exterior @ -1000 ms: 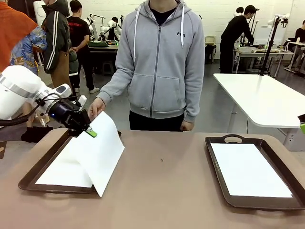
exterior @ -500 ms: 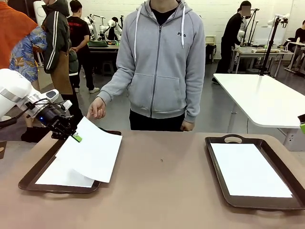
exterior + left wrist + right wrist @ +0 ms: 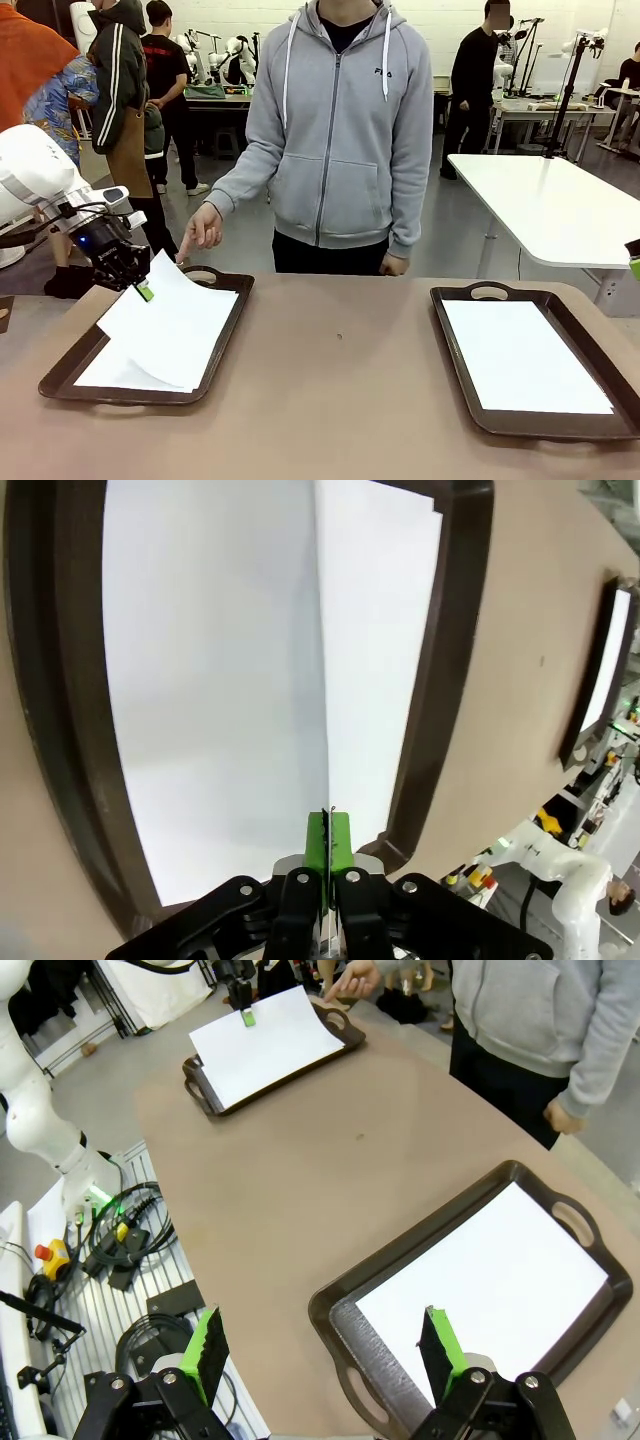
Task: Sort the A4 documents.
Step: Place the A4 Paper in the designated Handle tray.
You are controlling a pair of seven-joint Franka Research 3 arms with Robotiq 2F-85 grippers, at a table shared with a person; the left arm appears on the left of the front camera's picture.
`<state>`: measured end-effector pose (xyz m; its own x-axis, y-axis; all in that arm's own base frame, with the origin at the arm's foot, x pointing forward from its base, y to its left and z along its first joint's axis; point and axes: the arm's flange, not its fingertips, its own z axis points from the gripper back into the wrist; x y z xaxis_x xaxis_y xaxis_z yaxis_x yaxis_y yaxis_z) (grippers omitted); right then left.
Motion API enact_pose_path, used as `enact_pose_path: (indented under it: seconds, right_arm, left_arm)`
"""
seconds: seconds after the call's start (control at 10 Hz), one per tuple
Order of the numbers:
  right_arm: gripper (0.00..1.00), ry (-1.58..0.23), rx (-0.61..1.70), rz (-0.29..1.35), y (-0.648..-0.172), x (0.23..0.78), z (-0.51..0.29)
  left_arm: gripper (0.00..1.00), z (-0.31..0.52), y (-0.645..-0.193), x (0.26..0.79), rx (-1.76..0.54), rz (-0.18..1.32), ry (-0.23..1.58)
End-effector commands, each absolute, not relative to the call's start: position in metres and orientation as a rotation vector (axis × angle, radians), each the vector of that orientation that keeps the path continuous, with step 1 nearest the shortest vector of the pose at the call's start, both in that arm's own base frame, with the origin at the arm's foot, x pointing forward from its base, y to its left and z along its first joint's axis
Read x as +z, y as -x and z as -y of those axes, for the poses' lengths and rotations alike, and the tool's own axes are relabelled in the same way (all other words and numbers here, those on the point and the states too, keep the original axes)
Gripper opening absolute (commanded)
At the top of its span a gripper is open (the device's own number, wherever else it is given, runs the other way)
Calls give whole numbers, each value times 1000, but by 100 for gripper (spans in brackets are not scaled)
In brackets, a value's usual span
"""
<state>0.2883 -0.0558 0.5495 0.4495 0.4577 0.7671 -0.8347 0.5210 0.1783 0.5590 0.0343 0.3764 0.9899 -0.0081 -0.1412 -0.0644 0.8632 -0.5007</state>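
Over left tray (image 3: 62,372), left gripper (image 3: 143,290) clamped on tilted sheet (image 3: 170,325).

The left arm (image 3: 35,180) is glossy white with a grey band and a black cable looping to its black left gripper (image 3: 143,291), which carries bright green pads. The right gripper (image 3: 325,1345) has black fingers with silver screws and green pads. The person (image 3: 335,130) wears a grey zip hoodie with white drawstrings.
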Motion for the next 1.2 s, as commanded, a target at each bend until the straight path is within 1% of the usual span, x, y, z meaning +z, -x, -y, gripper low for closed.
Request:
enact_pose_path:
  seconds: [0.0, 0.2, 0.5, 0.8, 1.1]
  right_arm:
    - [100, -600, 871, 712, -288, 548, 56]
    - [100, -600, 871, 712, -288, 548, 56]
    - [100, -600, 871, 712, -288, 548, 56]
    - [100, -600, 871, 712, -288, 548, 56]
    - [100, -600, 871, 712, -288, 548, 56]
  left_arm:
    - [1, -32, -575, 372, 15, -218, 469]
    - [1, -30, -584, 362, 3, -239, 446]
    - [1, -29, -589, 353, 44, -252, 326]
    - [1, -32, -585, 345, 75, -223, 321]
    - [1, -31, -582, 332, 74, -155, 344]
